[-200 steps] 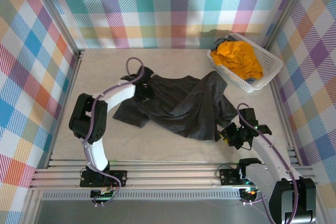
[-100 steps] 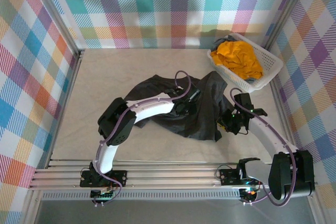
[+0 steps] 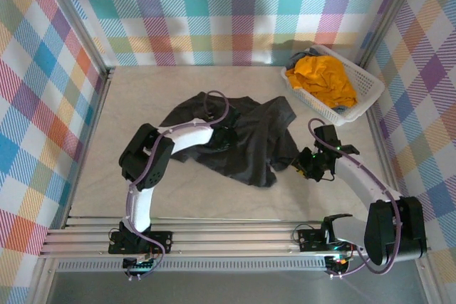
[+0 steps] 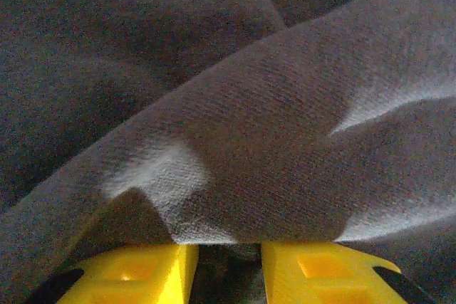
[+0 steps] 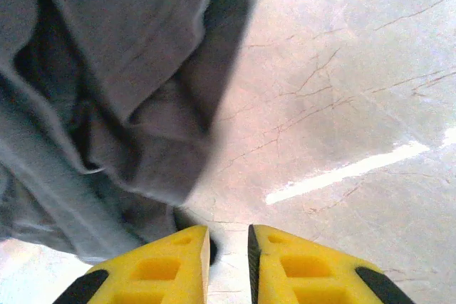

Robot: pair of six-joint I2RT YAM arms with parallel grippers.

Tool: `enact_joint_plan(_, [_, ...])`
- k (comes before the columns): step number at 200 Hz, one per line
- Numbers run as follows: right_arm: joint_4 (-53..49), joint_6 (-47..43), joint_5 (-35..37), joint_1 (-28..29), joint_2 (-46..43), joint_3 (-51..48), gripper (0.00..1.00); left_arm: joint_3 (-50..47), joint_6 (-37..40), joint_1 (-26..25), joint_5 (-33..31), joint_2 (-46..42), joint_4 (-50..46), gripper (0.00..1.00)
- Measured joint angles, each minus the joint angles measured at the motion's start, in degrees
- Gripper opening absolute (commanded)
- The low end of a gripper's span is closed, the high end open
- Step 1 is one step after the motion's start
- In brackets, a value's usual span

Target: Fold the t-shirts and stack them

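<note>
A dark charcoal t-shirt (image 3: 246,151) lies crumpled in the middle of the table. My left gripper (image 3: 226,135) sits on its upper middle. In the left wrist view a fold of that t-shirt (image 4: 249,140) drapes over my yellow fingertips (image 4: 142,268), and my left gripper (image 4: 228,245) is part open against it. My right gripper (image 3: 304,165) hovers at the shirt's right edge. In the right wrist view the right gripper (image 5: 228,229) has its jaws a narrow gap apart over bare table, with the grey cloth (image 5: 107,105) just to their left. The mustard t-shirt (image 3: 324,80) lies in the basket.
The white lattice basket (image 3: 370,90) stands at the back right corner against the plaid wall. Bare beige table (image 3: 142,190) runs along the left and front of the shirt. Metal rails border the near edge.
My left gripper swept right across the grey shirt, then back toward the left, dragging cloth with it. The right gripper moved up and left to the shirt's right edge.
</note>
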Motion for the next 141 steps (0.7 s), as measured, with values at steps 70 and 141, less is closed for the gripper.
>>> enact_joint_plan(70, [7.6,2.1,-0.3,15.0,10.7,4.4,0.38,-4.2,1.0,4.0,-1.6,-3.5,-0.7,0.33])
enact_joint_plan(141, [12.0,12.3,0.3,25.9,7.2,0.0,0.29,-4.2,1.6,4.0,-1.6,-3.5,-0.7,0.33])
